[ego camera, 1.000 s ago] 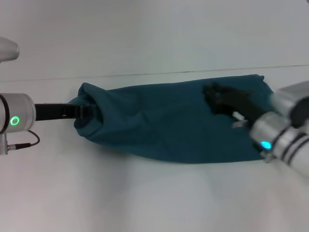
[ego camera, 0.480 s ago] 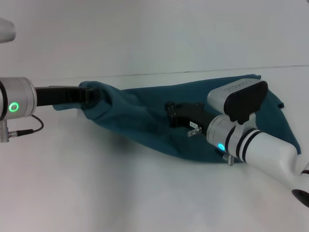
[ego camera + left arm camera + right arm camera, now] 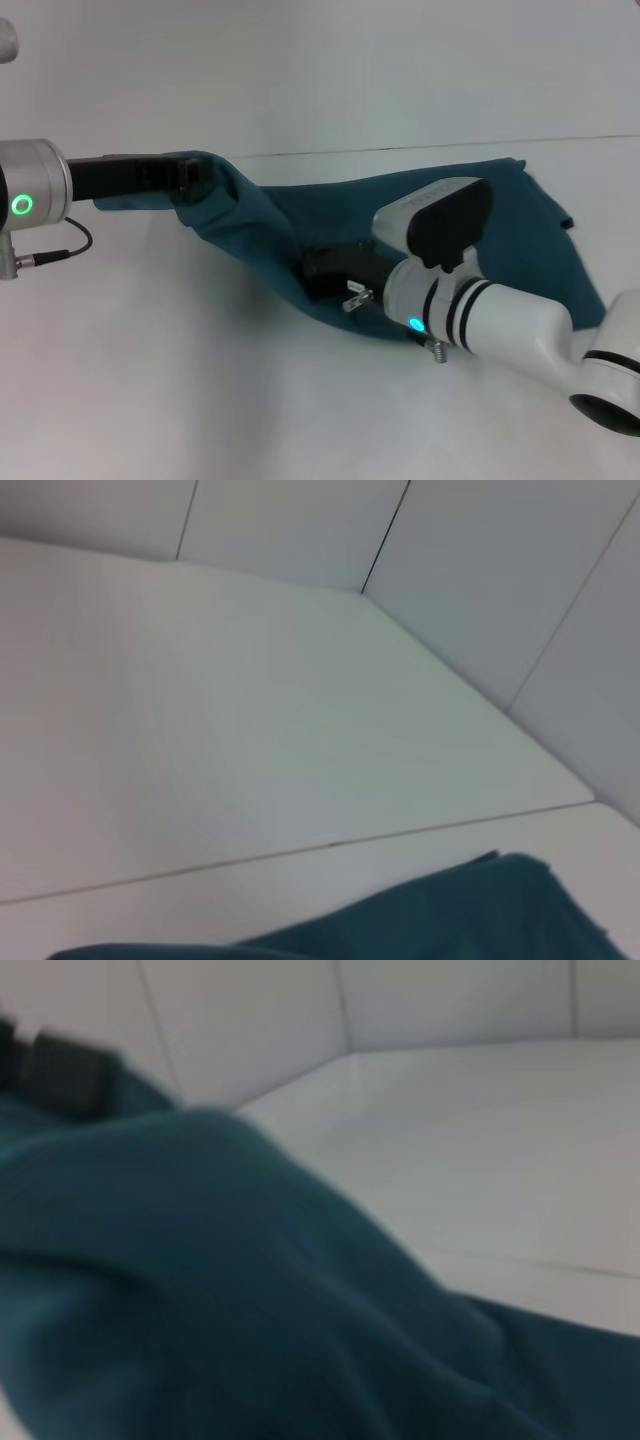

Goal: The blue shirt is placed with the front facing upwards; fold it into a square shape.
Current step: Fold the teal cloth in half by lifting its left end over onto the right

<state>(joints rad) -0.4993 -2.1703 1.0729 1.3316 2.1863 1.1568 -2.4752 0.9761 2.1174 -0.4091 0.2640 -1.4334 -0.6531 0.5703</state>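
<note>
The blue shirt [image 3: 500,215] lies bunched into a long band across the white table [image 3: 180,380], with no print showing. My left gripper [image 3: 188,176] holds the shirt's left end pinched and raised well off the table. My right arm reaches in from the lower right. Its gripper [image 3: 322,264] is shut on a fold of cloth near the band's middle front edge, pulled over the lower layer. In the left wrist view, a strip of the blue shirt [image 3: 470,915] shows. The blue shirt [image 3: 200,1280] fills most of the right wrist view, with the left gripper [image 3: 55,1070] dark beyond it.
The white table surface runs back past a seam line [image 3: 400,150] just behind the shirt to where pale wall panels [image 3: 450,570] rise. Bare tabletop lies in front of the shirt and to its left. A thin cable [image 3: 60,252] hangs from my left wrist.
My right gripper has swept left from the shirt's right end to its middle and has just closed on the cloth. My left gripper has lifted its end slightly up and back.
</note>
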